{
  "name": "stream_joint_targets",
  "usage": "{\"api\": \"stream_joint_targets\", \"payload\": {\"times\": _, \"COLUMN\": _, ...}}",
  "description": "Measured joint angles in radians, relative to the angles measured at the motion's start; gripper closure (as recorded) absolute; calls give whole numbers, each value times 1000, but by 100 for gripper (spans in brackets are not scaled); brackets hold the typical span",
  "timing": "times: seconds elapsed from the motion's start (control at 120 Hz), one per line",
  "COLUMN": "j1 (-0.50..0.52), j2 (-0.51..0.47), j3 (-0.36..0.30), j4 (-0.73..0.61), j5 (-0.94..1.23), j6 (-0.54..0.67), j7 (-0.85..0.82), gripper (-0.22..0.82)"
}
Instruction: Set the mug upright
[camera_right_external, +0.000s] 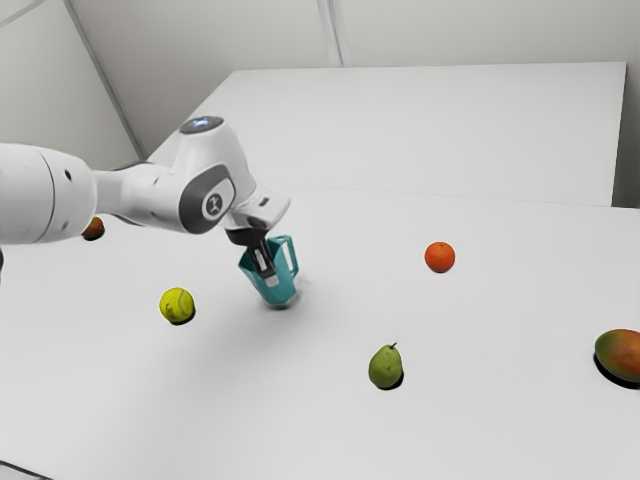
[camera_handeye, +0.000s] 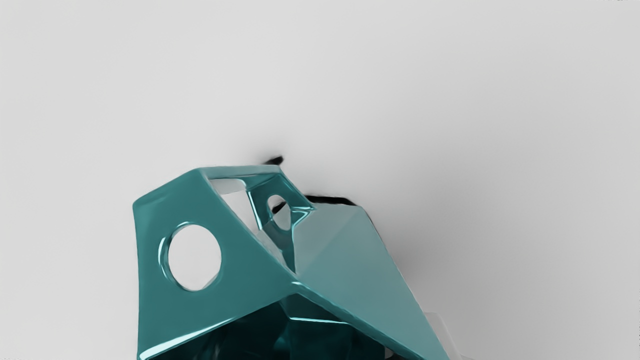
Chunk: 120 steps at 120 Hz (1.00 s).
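Exterior view, mug: teal mug (camera_right_external: 279, 292) tilted at the claw (camera_right_external: 268, 277), its mouth up and toward the exterior view's left, its base low over the desk (camera_right_external: 480, 330). Not upright as it stands. Base contact with the desk cannot be confirmed.
Risk 1, topple: if released at this lean, the mug may drop onto its side. Probable cause: weight outside the base edge.
Risk 2, slip: the mug may rotate within any hold. Probable cause: smooth, slanted walls and an off-center load from the handle (camera_handeye: 240, 265).
Risk 3, skid: downward pressure may push the mug along the desk. Probable cause: the base edge meeting the desk before the base lies flat.
Claw, opening: cannot tell whether wide or narrow.
Claw, contact: overlaps the mug's body near the mouth in the exterior view; a firm hold is not confirmed. The lean suggests the claw is supporting the mug.
Wrist view, mug: handle and dark interior visible; a teal outer wall slopes away toward the desk.
Nearest neighbor: tennis ball (camera_right_external: 177, 304), near the mug; liable to roll if bumped.
Farther out: pear (camera_right_external: 386, 368), then orange (camera_right_external: 440, 257), both well apart from the mug.
Farthest: mango (camera_right_external: 620, 355), at the exterior view's right edge.
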Motion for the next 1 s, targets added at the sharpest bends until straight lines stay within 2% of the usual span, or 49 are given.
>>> {"api": "stream_joint_targets", "payload": {"times": 0.292, "j1": 0, "j2": 3, "j3": -4, "j4": -17, "j5": 17, "j6": 28, "j7": -132, "gripper": 77}}
{"api": "stream_joint_targets", "payload": {"times": 0.333, "j1": 0, "j2": 4, "j3": -4, "j4": -18, "j5": 17, "j6": 29, "j7": -145, "gripper": 71}}
{"api": "stream_joint_targets", "payload": {"times": 0.492, "j1": 0, "j2": -2, "j3": -5, "j4": -19, "j5": 15, "j6": 31, "j7": -186, "gripper": 39}}
{"api": "stream_joint_targets", "payload": {"times": 0.617, "j1": -1, "j2": -42, "j3": -9, "j4": -15, "j5": 16, "j6": 26, "j7": -211, "gripper": 22}}
{"api": "stream_joint_targets", "payload": {"times": 0.775, "j1": -1, "j2": -92, "j3": -19, "j4": 46, "j5": 28, "j6": -27, "j7": -238, "gripper": 10}}
{"api": "stream_joint_targets", "payload": {"times": 1.0, "j1": -11, "j2": -86, "j3": -22, "j4": 355, "j5": 32, "j6": -274, "j7": -349, "gripper": 4}}
